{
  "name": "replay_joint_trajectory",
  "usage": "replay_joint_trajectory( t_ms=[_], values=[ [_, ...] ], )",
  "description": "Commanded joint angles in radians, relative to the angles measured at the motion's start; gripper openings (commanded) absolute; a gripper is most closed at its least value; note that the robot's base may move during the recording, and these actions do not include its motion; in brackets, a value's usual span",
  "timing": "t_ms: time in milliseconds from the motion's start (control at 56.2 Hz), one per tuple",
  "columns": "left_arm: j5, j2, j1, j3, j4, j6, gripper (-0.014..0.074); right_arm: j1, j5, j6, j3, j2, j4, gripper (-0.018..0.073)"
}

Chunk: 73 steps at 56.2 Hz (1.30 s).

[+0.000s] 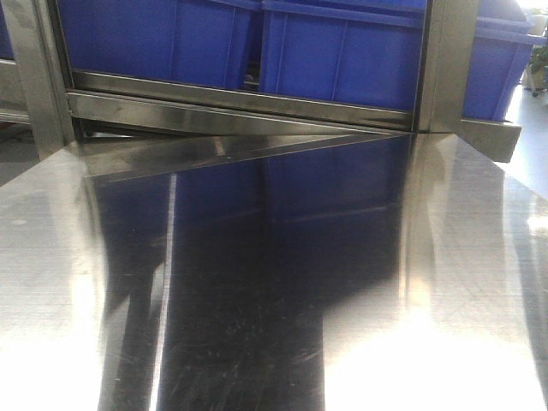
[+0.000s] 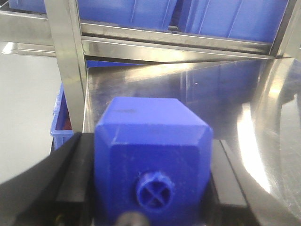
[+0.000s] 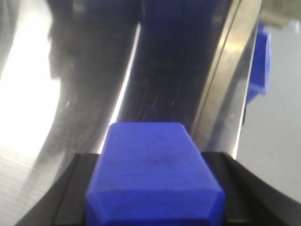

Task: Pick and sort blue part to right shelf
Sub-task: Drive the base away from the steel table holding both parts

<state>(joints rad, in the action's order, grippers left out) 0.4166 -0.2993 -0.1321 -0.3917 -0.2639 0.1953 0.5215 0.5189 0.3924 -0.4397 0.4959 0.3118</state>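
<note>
- Gripping a blue part [image 2: 150, 165] close to the lens, the left gripper [image 2: 149, 141] has its black fingers [image 2: 70, 160] pressed against the part's two sides. The round knob with a moulded cross faces the camera and the block's flat end points away, toward the shelf.
- The right gripper [image 3: 153, 162] is likewise clamped on a second blue part [image 3: 153, 179]. Dark fingers [image 3: 70, 188] hug both flanks, and the bevelled top face is turned up to the right wrist camera.
- Both parts hang over the steel table [image 1: 257, 282], a polished sheet that mirrors blue from above. Whether either one touches it I cannot tell.
- At the table's left edge, lower down, sits a blue bin [image 2: 59, 117] beside a steel upright [image 2: 68, 61]. Its contents are too hidden to name.
- At the far edge of the table stands the steel shelf [image 1: 240, 98], with its frame rails running left to right.
- On that tier rest two large blue bins [image 1: 154, 38] side by side, the right one [image 1: 342, 51] just beside the left. Only their outer walls show, so what they hold is unclear.
</note>
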Motion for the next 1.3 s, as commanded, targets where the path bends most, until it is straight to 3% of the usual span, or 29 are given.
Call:
replay_joint_trajectory(
  t_ms=[0,284,498,1280],
  values=[
    [-0.097,-0.007,-0.004,-0.029,-0.011,0.001,0.0242,0.001,-0.116,-0.009,0.000,-0.109,0.043,0.0195],
    [-0.097,-0.007,-0.004,-0.029,-0.011,0.001,0.0242,0.001,-0.196,-0.009,0.004,-0.308,0.057,0.0195],
    [-0.093,-0.007,-0.004,-0.029,-0.011,0.001,0.0242,0.001,-0.250,-0.009,0.004,-0.309,0.094,0.0195],
    [-0.093,-0.007,-0.004,-0.029,-0.011,0.001,0.0242,0.001,-0.247,-0.009,0.004,-0.309,0.094,0.0195]
  ],
)
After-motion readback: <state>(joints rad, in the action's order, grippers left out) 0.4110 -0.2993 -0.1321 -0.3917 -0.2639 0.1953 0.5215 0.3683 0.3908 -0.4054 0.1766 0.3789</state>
